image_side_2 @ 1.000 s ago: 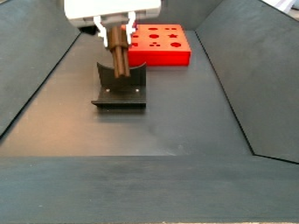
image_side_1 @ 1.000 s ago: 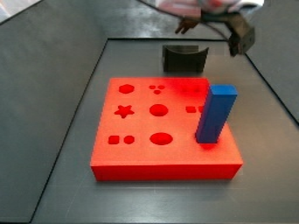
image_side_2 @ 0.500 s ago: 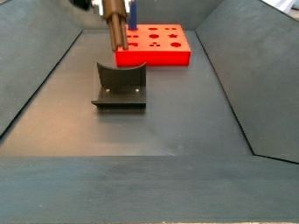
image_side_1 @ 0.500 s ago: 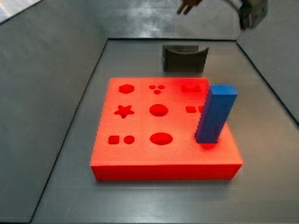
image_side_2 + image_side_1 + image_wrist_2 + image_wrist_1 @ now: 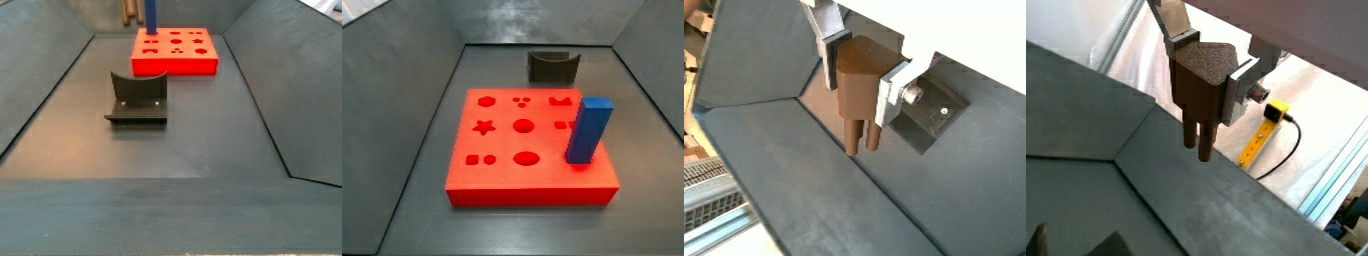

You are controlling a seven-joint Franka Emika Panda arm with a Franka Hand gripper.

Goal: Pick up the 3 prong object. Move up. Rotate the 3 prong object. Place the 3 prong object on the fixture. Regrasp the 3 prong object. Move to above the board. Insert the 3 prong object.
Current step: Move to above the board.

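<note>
Lifted since before, the jaws (image 5: 1213, 72) stay clamped on the peg (image 5: 1200, 90), prongs down, high above the fixture (image 5: 138, 98); the board (image 5: 177, 52) lies farther off.

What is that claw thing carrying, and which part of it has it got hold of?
The gripper, raised high above the floor, holds the 3 prong object by its thick upper body, between the fingers. The prongs hang free below.

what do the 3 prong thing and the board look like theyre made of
The 3 prong object, clamped in the claw high above the floor, looks like matte brown wood, though possibly plastic. The board looks like smooth red-orange plastic: uniform colour, cleanly cut holes.
</note>
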